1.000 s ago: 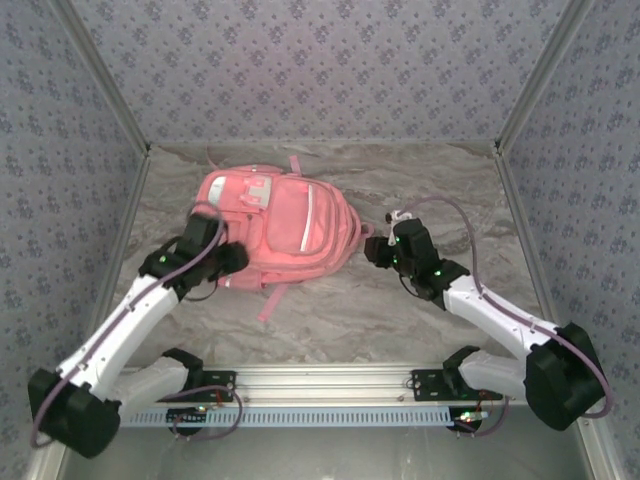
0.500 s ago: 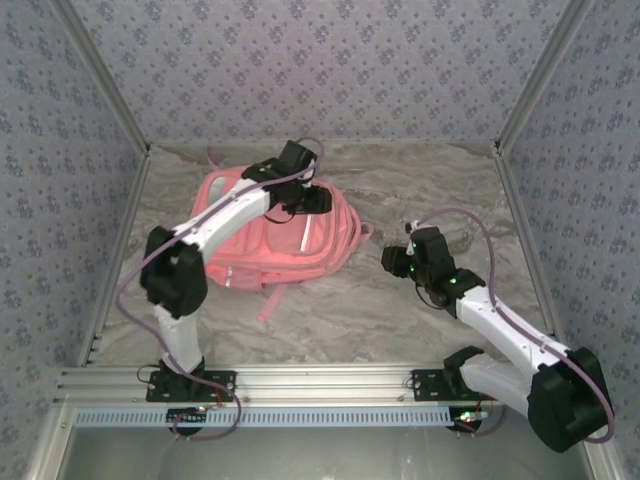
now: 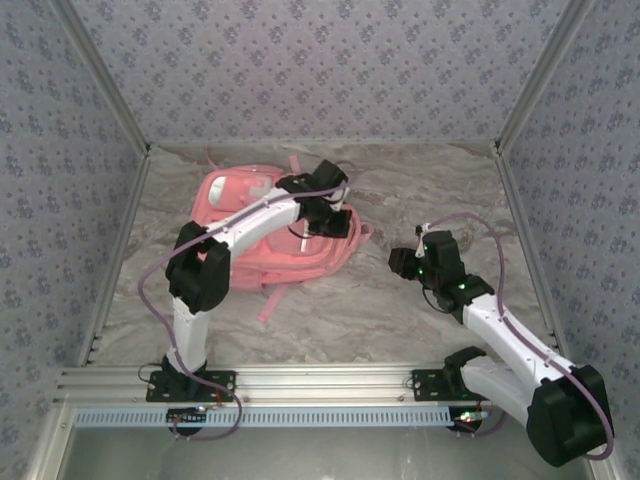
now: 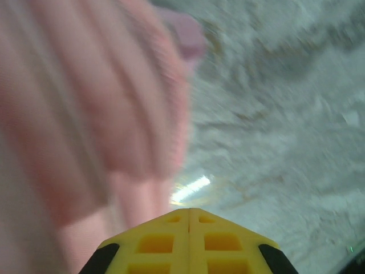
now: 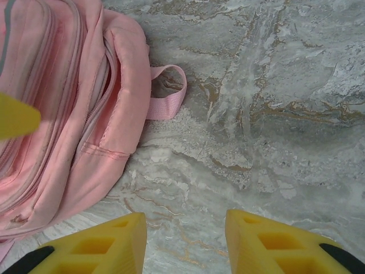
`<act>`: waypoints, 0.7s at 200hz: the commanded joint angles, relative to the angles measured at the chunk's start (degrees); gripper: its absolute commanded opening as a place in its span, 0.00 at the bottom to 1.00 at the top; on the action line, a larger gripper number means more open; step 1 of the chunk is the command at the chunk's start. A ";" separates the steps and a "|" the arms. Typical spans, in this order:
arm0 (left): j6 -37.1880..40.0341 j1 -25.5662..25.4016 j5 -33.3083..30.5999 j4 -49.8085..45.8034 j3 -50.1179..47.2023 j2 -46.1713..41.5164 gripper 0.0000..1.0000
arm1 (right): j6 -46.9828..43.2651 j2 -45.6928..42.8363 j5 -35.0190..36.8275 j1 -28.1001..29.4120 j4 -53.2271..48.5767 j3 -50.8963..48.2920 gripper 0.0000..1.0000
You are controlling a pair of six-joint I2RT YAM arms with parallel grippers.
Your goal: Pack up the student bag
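Your marble table (image 3: 420, 190) carries the student bag (image 3: 240, 195), which lies flat on it. Your left gripper (image 4: 189, 211) is over the bag's right edge, its yellow fingers pressed together with nothing between them. Your right gripper (image 5: 185, 222) hangs just right of the bag above bare marble, jaws spread, gripping nothing. A pink strap loop (image 5: 169, 91) sticks out from the bag's right side.

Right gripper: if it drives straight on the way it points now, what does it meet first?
Probably the bare marble table, seen between the fingers of the open right gripper. The student bag lies left of that line, its pink strap loop closest. Depth is unclear, so the loop could be grazed.
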 commanded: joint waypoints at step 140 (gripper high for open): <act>-24.82 35.16 -5.44 5.22 -63.70 -63.85 0.32 | -1.23 59.06 -19.08 -2.47 -0.24 43.89 0.59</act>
